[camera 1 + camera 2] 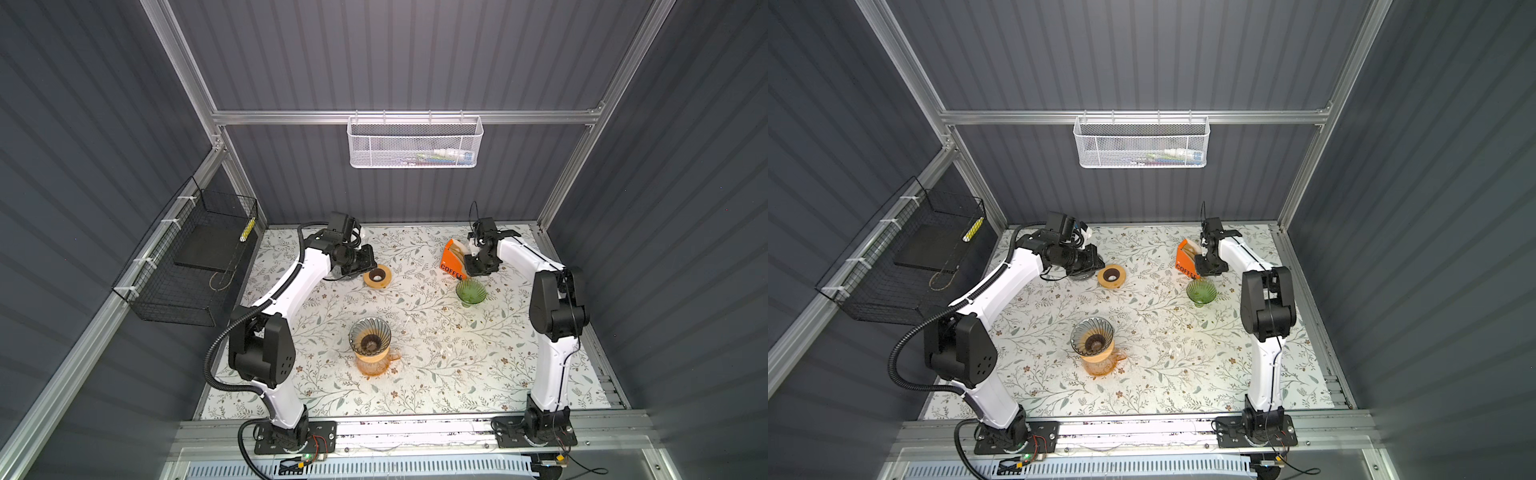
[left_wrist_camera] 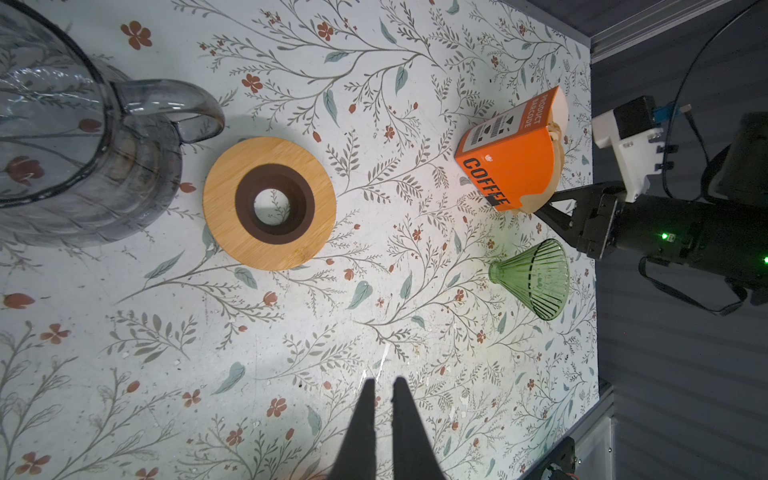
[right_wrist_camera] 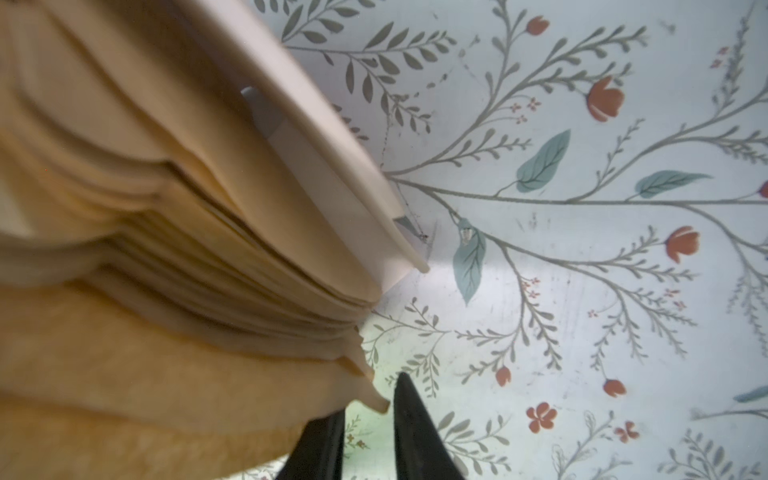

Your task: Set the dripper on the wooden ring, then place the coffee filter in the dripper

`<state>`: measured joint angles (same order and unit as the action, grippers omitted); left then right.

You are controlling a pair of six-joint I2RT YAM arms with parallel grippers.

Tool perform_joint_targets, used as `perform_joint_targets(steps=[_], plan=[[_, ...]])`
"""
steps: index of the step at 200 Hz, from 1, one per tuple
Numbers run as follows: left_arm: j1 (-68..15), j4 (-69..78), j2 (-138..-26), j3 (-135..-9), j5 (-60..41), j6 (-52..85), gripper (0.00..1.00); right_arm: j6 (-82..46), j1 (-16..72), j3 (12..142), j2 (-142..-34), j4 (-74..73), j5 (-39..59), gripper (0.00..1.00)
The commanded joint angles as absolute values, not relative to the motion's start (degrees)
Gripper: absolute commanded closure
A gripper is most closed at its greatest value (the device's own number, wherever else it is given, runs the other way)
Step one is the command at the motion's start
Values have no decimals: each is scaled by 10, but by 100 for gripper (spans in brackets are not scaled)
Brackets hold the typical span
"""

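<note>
Right pincer point(image 3: 370, 399), narrow gap, at coffee filter point(image 3: 166, 395)

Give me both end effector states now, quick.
Left end effector: closed, holding nothing.
Right end effector: slightly open, with the corner of a coffee filter between its jaws, not clamped.

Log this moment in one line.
phase: filter pickup | right gripper: open at filter stack | left gripper: shut, empty | green dripper: empty
</note>
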<state>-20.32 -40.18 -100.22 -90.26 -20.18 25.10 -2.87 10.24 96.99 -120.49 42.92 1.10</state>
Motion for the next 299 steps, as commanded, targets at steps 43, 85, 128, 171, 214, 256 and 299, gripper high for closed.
perform_joint_targets(steps=[43, 85, 128, 171, 214, 256, 299], plan=[[-206, -408, -1006, -912, -209, 243, 88, -26, 104, 988, -1209, 431, 20, 94], [-206, -407, -1007, -913, -211, 243, 88, -26, 104, 985, -1199, 439, 10, 100], [-206, -407, -1004, -912, -210, 241, 88, -28, 104, 965, -1167, 442, 8, 100], [-206, -404, -998, -905, -214, 241, 88, -28, 104, 943, -1140, 448, 5, 100], [-206, -400, -989, -898, -215, 242, 88, -32, 104, 928, -1116, 452, 8, 100], [-206, -398, -982, -890, -214, 242, 88, -36, 104, 914, -1092, 455, 22, 100], [-206, -396, -970, -882, -212, 242, 88, -41, 105, 905, -1074, 458, 31, 100]])
